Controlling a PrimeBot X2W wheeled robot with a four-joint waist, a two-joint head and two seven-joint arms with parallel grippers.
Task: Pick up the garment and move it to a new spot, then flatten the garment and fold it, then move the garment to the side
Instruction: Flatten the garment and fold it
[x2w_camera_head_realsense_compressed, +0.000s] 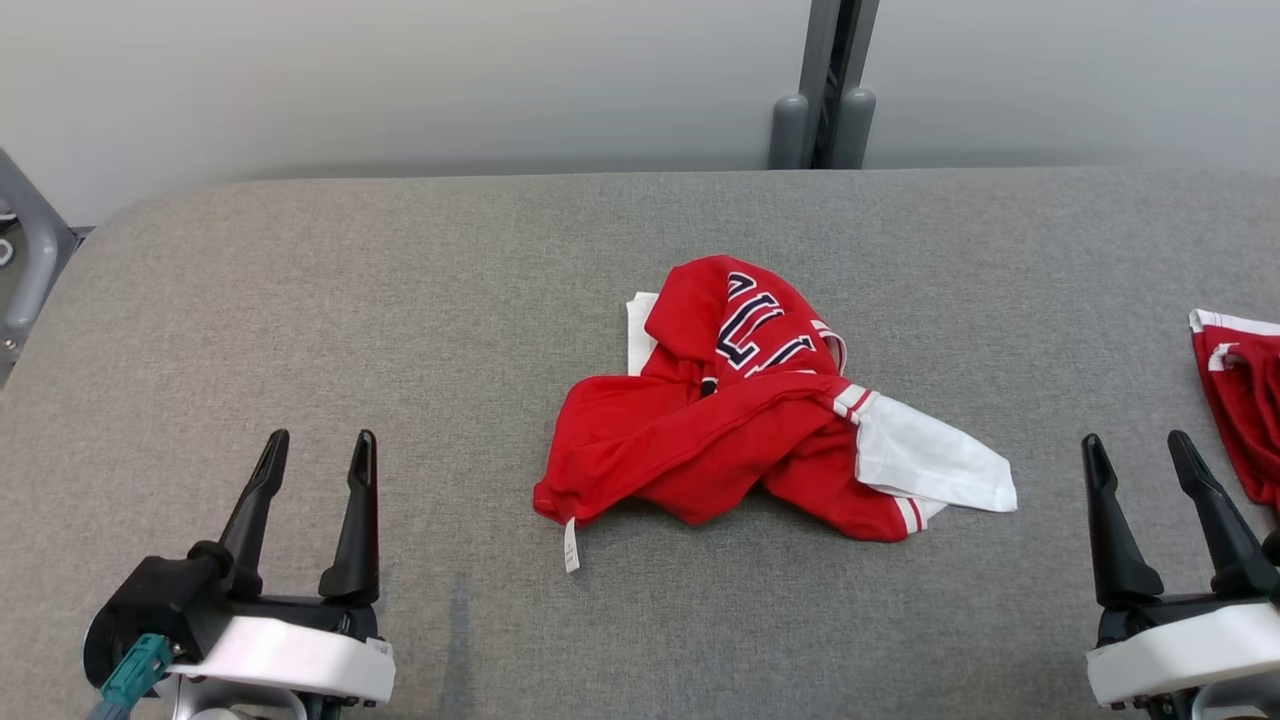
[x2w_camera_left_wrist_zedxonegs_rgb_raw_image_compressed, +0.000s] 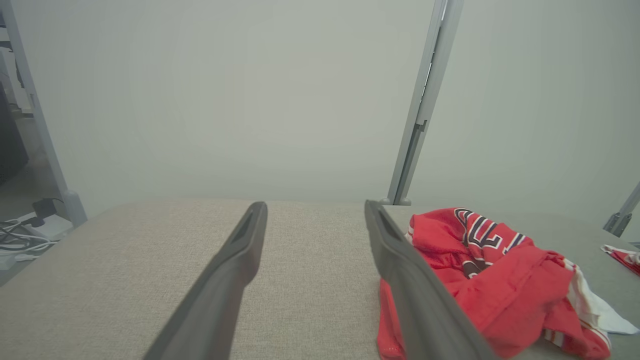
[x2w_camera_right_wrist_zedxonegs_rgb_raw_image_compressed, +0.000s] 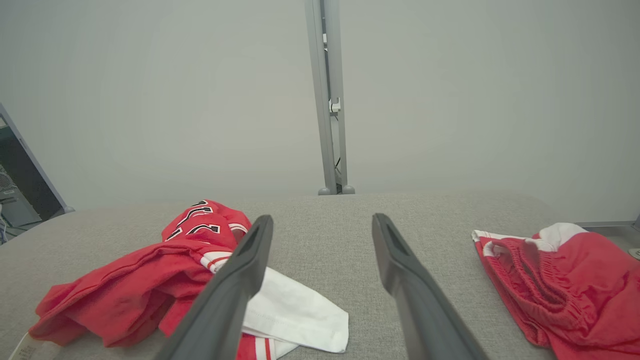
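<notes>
Crumpled red garment (x2w_camera_head_realsense_compressed: 745, 420) with white sleeves and dark lettering, mid-table, heaped.

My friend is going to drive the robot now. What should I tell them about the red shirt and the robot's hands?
Left gripper: jaws open, empty, low on the left, apart from the garment.
Right gripper: jaws open, empty, low on the right.
Garment: red and white, crumpled in a heap in the middle of the grey table.
A second red garment lies at the table's right edge.
Done: no flattening or folding shows; whether it was already moved, cannot tell.
Left: pick it up, flatten it, fold it, move it aside.
</notes>
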